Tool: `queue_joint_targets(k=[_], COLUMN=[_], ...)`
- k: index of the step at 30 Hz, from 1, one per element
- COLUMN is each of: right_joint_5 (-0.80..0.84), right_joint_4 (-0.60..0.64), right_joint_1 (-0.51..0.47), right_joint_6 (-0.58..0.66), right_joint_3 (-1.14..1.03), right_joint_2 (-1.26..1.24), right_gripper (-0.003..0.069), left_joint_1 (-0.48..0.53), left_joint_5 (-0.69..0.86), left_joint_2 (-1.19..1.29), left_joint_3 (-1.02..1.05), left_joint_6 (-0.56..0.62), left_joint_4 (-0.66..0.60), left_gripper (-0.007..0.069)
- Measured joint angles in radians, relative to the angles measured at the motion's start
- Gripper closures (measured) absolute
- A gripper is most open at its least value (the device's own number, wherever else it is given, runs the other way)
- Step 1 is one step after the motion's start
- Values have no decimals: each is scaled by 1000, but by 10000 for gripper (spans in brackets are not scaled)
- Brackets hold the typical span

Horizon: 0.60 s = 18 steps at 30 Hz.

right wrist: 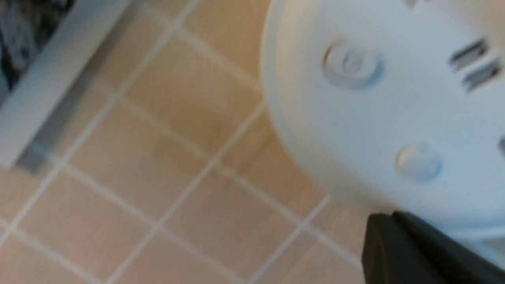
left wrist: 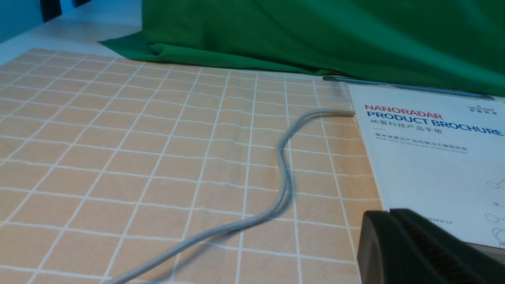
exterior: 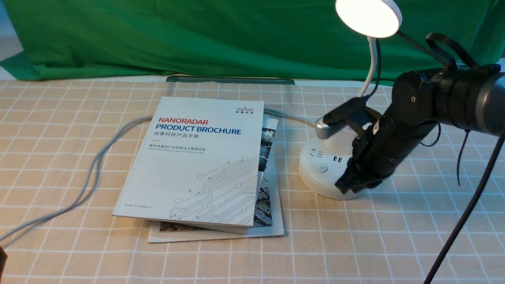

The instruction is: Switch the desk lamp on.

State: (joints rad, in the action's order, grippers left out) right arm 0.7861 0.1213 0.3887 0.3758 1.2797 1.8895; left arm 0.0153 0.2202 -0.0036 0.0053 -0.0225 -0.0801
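Note:
The white desk lamp (exterior: 323,173) stands right of the brochures; its round disc head (exterior: 369,17) glows at the top of a thin bent neck. Its round base shows two buttons (right wrist: 352,63) (right wrist: 417,161) and sockets in the right wrist view. My right gripper (exterior: 342,187) is shut and empty, its tip at the front edge of the base, just off the nearer button; it also shows in the right wrist view (right wrist: 390,216). My left gripper (left wrist: 388,213) is shut and empty, raised above the table at the near left.
Three stacked brochures (exterior: 201,157) lie mid-table. A grey cable (exterior: 94,165) runs from under them to the near left edge. A green cloth (exterior: 197,35) hangs at the back. A black cable (exterior: 465,213) hangs from the right arm.

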Motion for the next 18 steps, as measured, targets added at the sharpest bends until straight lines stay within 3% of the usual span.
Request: queue_joint_targets(k=[5,14,18], right_joint_5=[-48,-330,-323], right_joint_4=[-30,-37,-37], right_joint_1=[0,0,0], right_joint_6=[-81,-128,-186], right_joint_3=[-143,-419,-487], right_joint_2=[-267,-849,-1023], right_gripper=[624,620,613], left_joint_1=[0,0,0], left_joint_5=[0,0,0], left_joint_2=[0,0,0], left_joint_3=[0,0,0], left_joint_6=[0,0,0], left_joint_4=[0,0,0], left_gripper=[603,603,603])
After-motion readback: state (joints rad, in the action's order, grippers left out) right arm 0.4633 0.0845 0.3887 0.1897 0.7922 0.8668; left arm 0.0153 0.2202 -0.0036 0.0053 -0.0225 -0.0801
